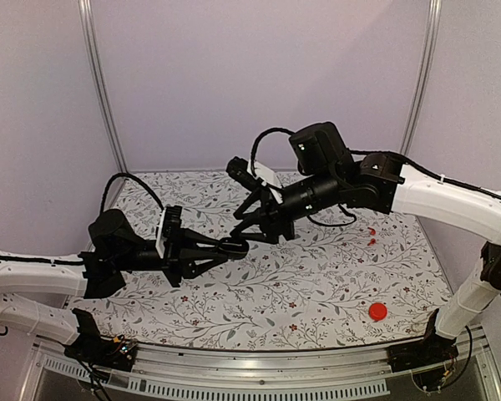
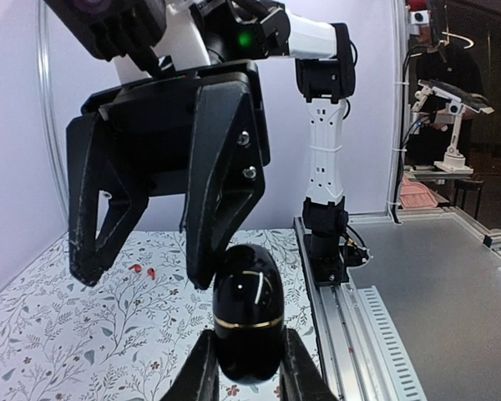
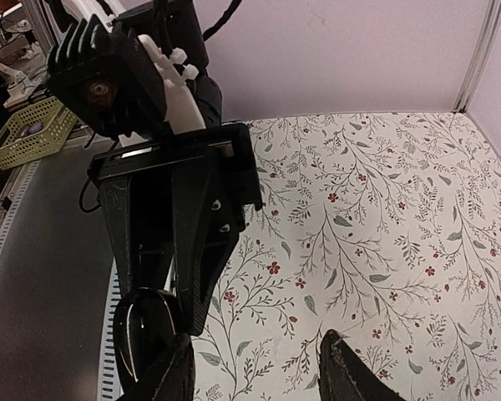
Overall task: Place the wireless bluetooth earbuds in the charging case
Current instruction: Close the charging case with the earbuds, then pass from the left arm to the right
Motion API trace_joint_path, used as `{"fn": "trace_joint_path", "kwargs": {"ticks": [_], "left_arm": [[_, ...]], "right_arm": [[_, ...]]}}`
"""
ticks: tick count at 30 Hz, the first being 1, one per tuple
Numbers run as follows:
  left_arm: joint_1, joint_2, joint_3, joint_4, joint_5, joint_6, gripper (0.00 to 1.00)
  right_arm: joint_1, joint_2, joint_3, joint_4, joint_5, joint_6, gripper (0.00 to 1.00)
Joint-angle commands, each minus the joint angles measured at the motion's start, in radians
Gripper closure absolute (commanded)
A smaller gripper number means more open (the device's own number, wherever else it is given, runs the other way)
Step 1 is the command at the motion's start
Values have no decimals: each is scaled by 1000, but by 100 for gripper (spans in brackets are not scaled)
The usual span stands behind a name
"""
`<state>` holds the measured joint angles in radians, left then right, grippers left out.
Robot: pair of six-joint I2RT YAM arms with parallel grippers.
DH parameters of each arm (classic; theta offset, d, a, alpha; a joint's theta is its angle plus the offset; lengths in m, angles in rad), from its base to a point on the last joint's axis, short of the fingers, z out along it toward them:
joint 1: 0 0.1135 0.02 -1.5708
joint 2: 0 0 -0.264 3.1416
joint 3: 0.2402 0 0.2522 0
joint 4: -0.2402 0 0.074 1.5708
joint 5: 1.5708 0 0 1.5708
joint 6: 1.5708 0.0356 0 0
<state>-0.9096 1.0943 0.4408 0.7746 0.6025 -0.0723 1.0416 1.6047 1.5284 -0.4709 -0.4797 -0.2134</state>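
Observation:
My left gripper [image 1: 232, 247] [image 2: 249, 372] is shut on the charging case [image 2: 249, 313] [image 1: 236, 246], a glossy black egg-shaped shell with a thin gold band, held above the floral cloth. The case looks open. My right gripper [image 1: 246, 224] [image 3: 255, 376] hangs open just over it. In the left wrist view, one of its fingers [image 2: 213, 242] touches the case's top. In the right wrist view the case [image 3: 146, 334] sits outside the gap, beside the left finger [image 3: 167, 376]. Two small red earbuds [image 1: 371, 236] [image 2: 144, 271] lie on the cloth at the right, apart from both grippers.
A flat red disc [image 1: 377, 312] lies near the front right of the floral cloth [image 1: 301, 284]. A metal rail [image 1: 259, 363] runs along the near edge. Lilac walls close in the back and sides.

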Motion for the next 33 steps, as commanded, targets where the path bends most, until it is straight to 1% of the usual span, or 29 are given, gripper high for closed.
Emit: {"fn": "trace_joint_path", "kwargs": {"ticks": [1, 6, 8, 9, 11, 13, 15, 16, 17, 18, 19, 22, 23, 26, 30, 33], "left_arm": [[0, 1, 27, -8, -45, -9, 91], [1, -1, 26, -2, -50, -13, 91], [2, -1, 26, -11, -51, -8, 91], [4, -1, 25, -14, -56, -9, 91], [17, 4, 8, 15, -48, -31, 91], [33, 11, -3, 47, -7, -63, 91], [36, 16, 0, 51, 31, -76, 91], [37, 18, 2, 54, 42, -84, 91], [37, 20, 5, 55, 42, -93, 91], [37, 21, 8, 52, 40, -98, 91], [37, 19, 11, 50, 36, -104, 91], [38, 16, 22, 49, 12, -146, 89], [38, 18, 29, 48, 7, -160, 89], [38, 28, 53, 29, -9, -188, 89], [38, 50, 85, -18, -39, -213, 90], [38, 73, 101, -12, -44, -249, 90]], "right_arm": [[22, -41, 5, -25, 12, -20, 49], [50, -44, 4, -42, 62, -29, 48], [43, -48, 9, -45, 115, -19, 46], [21, -56, 8, -39, 109, -8, 45], [-54, -78, -11, -14, 28, 21, 42], [-119, -110, -58, 42, -114, 70, 40], [-132, -155, -95, 93, -257, 97, 39], [-132, -164, -101, 98, -301, 94, 39], [-132, -175, -102, 96, -314, 89, 39], [-127, -183, -109, 97, -294, 82, 39], [-109, -201, -130, 108, -234, 60, 38], [-20, -286, -203, 145, 37, -42, 34], [-6, -291, -197, 129, 90, -62, 33], [33, -262, -163, 85, 220, -120, 27], [112, -233, -158, 66, 395, -205, 24], [181, -191, -160, 69, 611, -283, 23]]}}
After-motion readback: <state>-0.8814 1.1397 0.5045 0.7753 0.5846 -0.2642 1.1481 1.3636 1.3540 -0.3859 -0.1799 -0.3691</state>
